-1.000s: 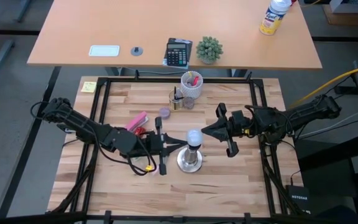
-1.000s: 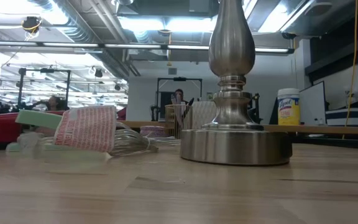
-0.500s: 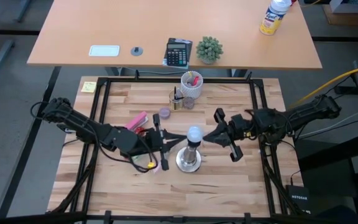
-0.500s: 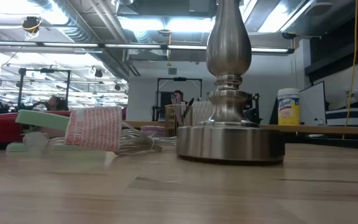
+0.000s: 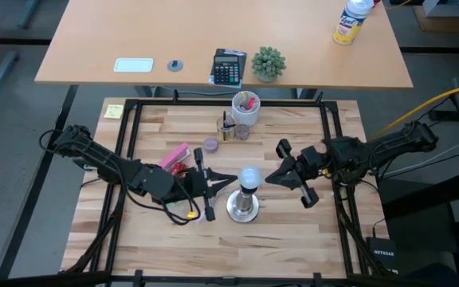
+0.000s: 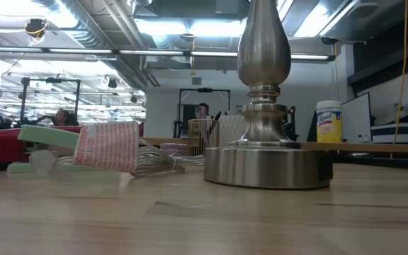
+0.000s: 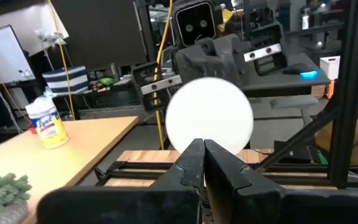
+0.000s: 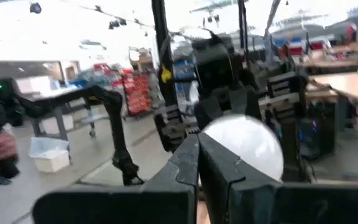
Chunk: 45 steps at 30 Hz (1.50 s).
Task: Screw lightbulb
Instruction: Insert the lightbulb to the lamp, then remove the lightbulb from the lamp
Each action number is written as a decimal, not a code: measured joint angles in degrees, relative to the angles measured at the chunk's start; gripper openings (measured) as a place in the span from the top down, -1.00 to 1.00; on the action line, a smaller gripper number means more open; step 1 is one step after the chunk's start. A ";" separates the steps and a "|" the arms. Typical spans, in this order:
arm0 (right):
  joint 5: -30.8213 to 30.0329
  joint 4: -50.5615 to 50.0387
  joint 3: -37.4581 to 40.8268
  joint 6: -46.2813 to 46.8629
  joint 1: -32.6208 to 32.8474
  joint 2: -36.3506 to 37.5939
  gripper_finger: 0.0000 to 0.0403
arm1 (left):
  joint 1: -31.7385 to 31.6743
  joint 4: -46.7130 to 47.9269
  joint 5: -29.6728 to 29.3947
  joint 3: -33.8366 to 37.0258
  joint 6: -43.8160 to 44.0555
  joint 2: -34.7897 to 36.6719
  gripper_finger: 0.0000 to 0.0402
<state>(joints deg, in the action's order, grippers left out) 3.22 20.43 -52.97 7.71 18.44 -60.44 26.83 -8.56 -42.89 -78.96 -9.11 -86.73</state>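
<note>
A frosted lightbulb (image 5: 249, 176) sits atop a silvery socket stand (image 5: 243, 207) at the middle of the wooden bench (image 5: 293, 231), flanked by two robot arms. The left end effector (image 5: 220, 184), fingers pressed together and gripping nothing, points at the side of the bulb's globe. The right end effector (image 5: 272, 176), fingers likewise closed and empty, hovers just beside the bulb, apparently poised between turns rather than grasping it.
</note>
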 joint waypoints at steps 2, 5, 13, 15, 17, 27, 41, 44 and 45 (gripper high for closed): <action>0.44 0.04 0.00 0.01 0.00 1.20 0.93 | 0.69 -0.04 -0.79 0.00 -0.64 0.90 0.99; 0.48 0.01 0.00 0.00 0.00 2.89 0.93 | 1.40 -0.31 -1.08 -0.02 -2.13 2.11 0.99; 0.47 -0.29 0.00 -0.02 -0.04 6.92 0.93 | 2.45 -1.44 -1.25 -0.04 -7.85 3.16 0.99; 0.48 -0.46 0.00 -0.05 -0.04 7.05 0.93 | 2.24 -1.25 -1.27 -0.04 -7.91 3.16 0.99; 0.48 -0.90 0.00 -0.05 -0.04 6.96 0.93 | 1.71 -1.05 -1.27 -0.04 -7.60 3.16 0.99; 0.42 -2.06 0.00 -0.88 -0.08 2.56 0.93 | -1.24 0.42 -1.28 -0.09 -2.30 3.16 0.99; -6.70 -1.59 0.00 -2.21 -0.09 -1.43 0.93 | -4.39 5.10 5.78 -0.11 6.96 3.19 0.99; -6.71 -1.62 0.00 -2.21 -0.09 -1.45 0.93 | -4.35 5.33 6.88 -0.11 7.28 3.19 0.99; -6.75 -1.62 0.00 -2.21 -0.09 -1.47 0.93 | -4.28 5.44 7.13 -0.11 7.47 3.19 0.99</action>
<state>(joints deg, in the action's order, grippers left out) -3.53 18.81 -52.97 5.50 18.35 -61.91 22.55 -3.11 -35.76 -79.07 -1.64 -83.55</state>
